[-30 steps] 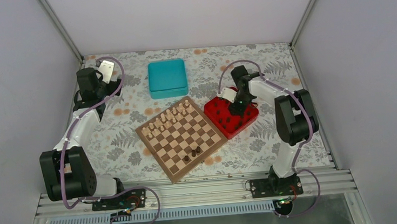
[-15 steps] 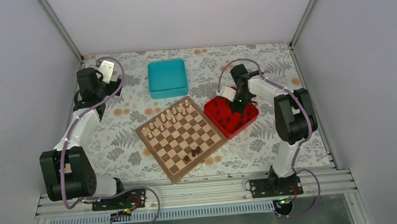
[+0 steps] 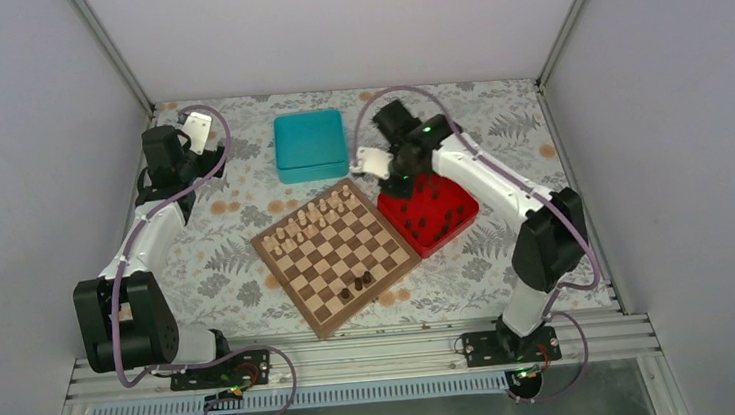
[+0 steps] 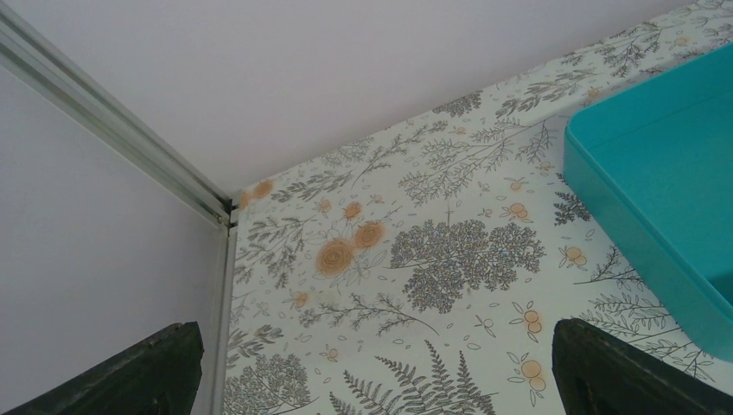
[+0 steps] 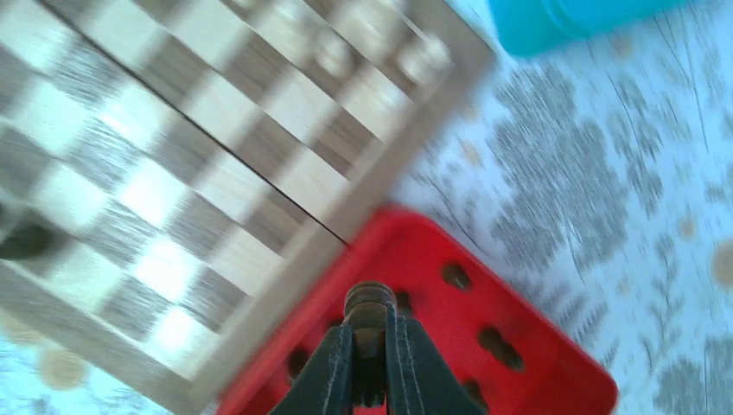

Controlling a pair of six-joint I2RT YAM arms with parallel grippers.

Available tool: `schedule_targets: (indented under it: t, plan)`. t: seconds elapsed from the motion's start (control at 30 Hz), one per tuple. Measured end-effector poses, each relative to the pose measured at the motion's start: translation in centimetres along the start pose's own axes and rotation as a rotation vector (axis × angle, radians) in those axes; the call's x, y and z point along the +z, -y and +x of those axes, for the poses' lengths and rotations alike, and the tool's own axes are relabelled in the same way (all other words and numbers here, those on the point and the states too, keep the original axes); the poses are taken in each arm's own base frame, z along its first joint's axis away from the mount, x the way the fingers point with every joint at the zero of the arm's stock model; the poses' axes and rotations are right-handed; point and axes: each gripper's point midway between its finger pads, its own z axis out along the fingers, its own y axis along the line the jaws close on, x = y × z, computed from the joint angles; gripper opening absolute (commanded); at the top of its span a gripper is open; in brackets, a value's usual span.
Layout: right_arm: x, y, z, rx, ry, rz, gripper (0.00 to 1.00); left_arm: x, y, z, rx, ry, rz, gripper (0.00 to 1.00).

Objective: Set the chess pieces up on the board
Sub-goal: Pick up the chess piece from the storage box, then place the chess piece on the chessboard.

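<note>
**Ana:** What is your right claw doing?

**Me:** My right claw (image 5: 369,334) is pinched tight on one dark piece (image 5: 369,301). Its rounded head pokes out just above my fingertips (image 5: 333,367) (the wrist view is smeared, so I cannot tell which piece it is).

**Ana:** What lies around that claw?

**Me:** Straight below it is the red tray (image 5: 536,380), at the corner closest to the board (image 5: 173,164). The board's corner sits just ahead of the claw and to its left. Whether board and tray touch, I cannot tell. Farther ahead and to the left is the teal box (image 5: 562,17).

**Ana:** Where are the other pieces?

**Me:** Seen from above, other dark pieces (image 3: 427,224) sit in the tray, on the side of the claw toward my bases. A small dark group (image 3: 358,285) stands at the board's near edge, well apart from the claw. The pale pieces (image 3: 312,217) line the board's far-left side in two rows, and the end of those rows is near the claw.

**Ana:** What about your left claw?

**Me:** My left claw (image 4: 373,354) has its fingers (image 4: 130,380) spread wide with nothing between them. It hangs over the flowered table (image 4: 415,251) close to the back-left corner of the walls. The teal box lies just off to the claw's right, and the board is well apart from it.
</note>
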Motion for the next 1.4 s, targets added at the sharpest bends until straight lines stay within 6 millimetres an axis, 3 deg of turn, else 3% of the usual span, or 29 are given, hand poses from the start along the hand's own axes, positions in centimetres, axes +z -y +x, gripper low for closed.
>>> schedule_targets:
  t: [0.17,0.3,0.43,0.6,0.77,1.0,1.4]
  plan:
    - [-1.0,-7.2,-5.8,-0.183,0.041,-0.063,0.04,0.0,0.0,0.0,0.0,0.0,-0.001,1.0]
    - [-0.4,-12.9,-8.2,-0.301,0.038,-0.13,0.05,-0.1,0.0,0.0,0.0,0.001,-0.002,1.0]
    - [1.8,-18.1,-8.4,-0.398,-0.017,-0.204,0.05,-0.2,-0.1,-0.2,0.0,0.004,-0.003,1.0]
    - [4.4,-23.4,-6.6,-0.484,-0.108,-0.286,0.05,-0.4,-0.2,-0.3,0.0,0.009,-0.006,1.0]
    - [5.3,-25.7,-5.5,-0.515,-0.141,-0.328,0.06,-0.4,-0.2,-0.4,0.0,0.009,-0.006,1.0]
    - [5.5,-27.2,-5.5,-0.532,-0.132,-0.346,0.06,-0.4,-0.2,-0.4,0.0,0.009,-0.006,1.0]
    - [6.6,-27.5,-5.3,-0.527,-0.13,-0.348,0.07,-0.4,-0.2,-0.4,0.0,0.009,-0.006,1.0]
